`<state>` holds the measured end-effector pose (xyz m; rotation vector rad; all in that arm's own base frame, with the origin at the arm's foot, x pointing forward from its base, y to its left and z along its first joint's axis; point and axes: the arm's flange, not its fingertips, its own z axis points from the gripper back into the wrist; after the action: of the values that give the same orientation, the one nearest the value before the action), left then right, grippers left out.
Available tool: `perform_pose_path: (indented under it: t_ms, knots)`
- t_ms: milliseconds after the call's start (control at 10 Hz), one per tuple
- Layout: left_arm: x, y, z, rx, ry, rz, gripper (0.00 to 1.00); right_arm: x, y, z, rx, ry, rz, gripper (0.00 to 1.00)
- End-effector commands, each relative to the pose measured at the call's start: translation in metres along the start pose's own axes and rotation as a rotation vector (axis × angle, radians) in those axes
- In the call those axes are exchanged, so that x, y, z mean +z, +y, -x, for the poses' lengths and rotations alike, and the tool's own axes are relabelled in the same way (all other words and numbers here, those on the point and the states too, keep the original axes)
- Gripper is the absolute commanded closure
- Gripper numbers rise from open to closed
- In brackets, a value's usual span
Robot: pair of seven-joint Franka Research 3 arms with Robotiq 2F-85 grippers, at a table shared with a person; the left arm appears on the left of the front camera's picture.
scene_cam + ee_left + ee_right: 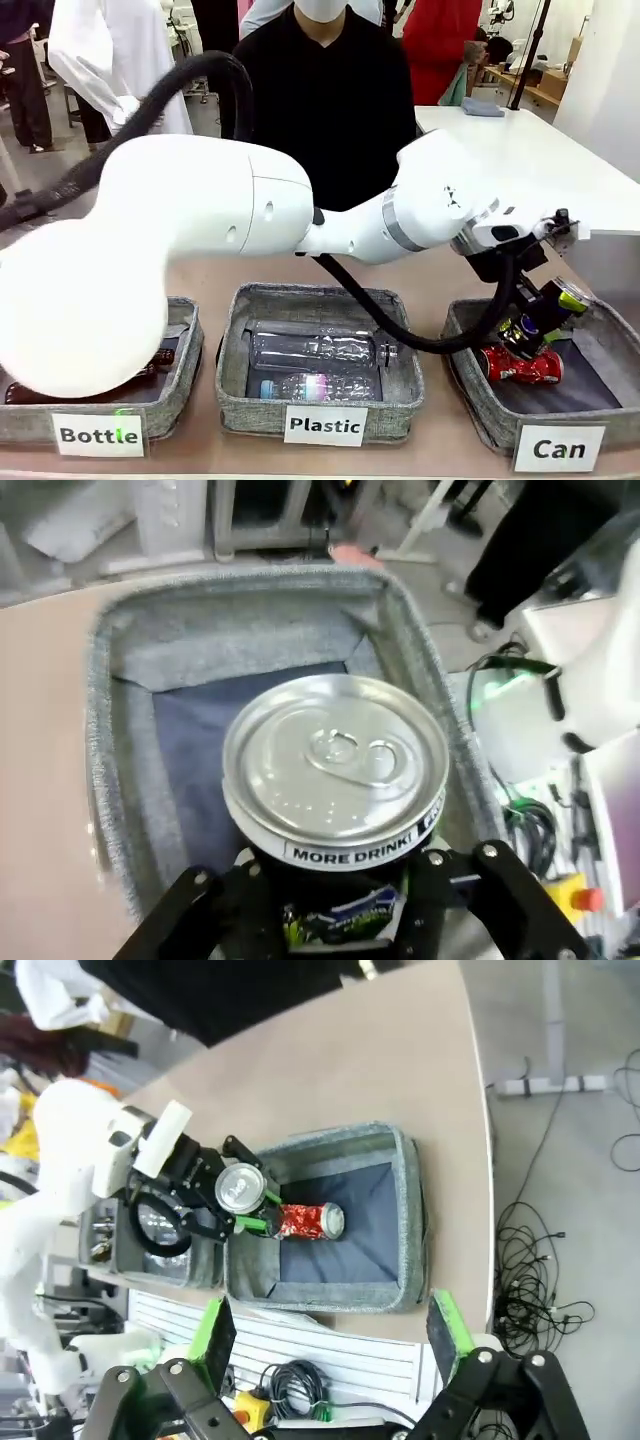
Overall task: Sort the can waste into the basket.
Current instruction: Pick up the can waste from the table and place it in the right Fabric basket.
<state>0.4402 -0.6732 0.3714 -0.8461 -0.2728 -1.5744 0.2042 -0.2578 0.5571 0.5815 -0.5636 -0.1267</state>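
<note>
The left gripper (pixel 535 325), clenched on the black can (pixel 335 770) over the "Can" basket (pixel 405 1220), best releases it low, toward the bare lining at 3 o'clock of the red can (pixel 310 1221); the right gripper (pixel 330 1335) stands released above.

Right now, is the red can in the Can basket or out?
In: the red can lies on its side on the Can basket's dark lining.
</note>
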Motion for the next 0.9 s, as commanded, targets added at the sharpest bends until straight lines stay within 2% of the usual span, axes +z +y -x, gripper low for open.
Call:
perform_pose_path:
  t_ms: [0,100,200,400,500,600,700,800]
  knots:
    - [0.0,-0.027,0.005,-0.002,-0.036,-0.019,0.65,0.003,0.006,-0.007,0.012,0.002,0.015,0.0]
    - [0.0,-0.027,0.005,-0.002,-0.036,-0.019,0.65,0.003,0.006,-0.007,0.012,0.002,0.015,0.0]
    - [-0.003,-0.003,-0.001,0.0,-0.008,-0.006,0.65,0.003,0.006,-0.007,0.012,0.002,0.015,0.0]
    - [-0.005,-0.008,0.001,-0.026,-0.012,0.006,0.65,0.003,0.006,-0.007,0.012,0.002,0.015,0.0]
    - [-0.003,-0.008,0.003,-0.041,0.003,0.03,0.08,0.003,0.006,-0.007,0.012,0.002,0.015,0.0]
    - [-0.001,-0.01,0.004,-0.041,-0.019,0.024,0.07,0.003,0.006,-0.007,0.012,0.002,0.015,0.0]
    - [0.002,-0.013,0.005,-0.045,-0.027,0.026,0.0,0.003,0.006,-0.007,0.012,0.002,0.015,0.0]
    - [0.008,-0.017,0.007,-0.05,-0.04,0.03,0.03,0.003,0.006,-0.007,0.012,0.002,0.015,0.0]
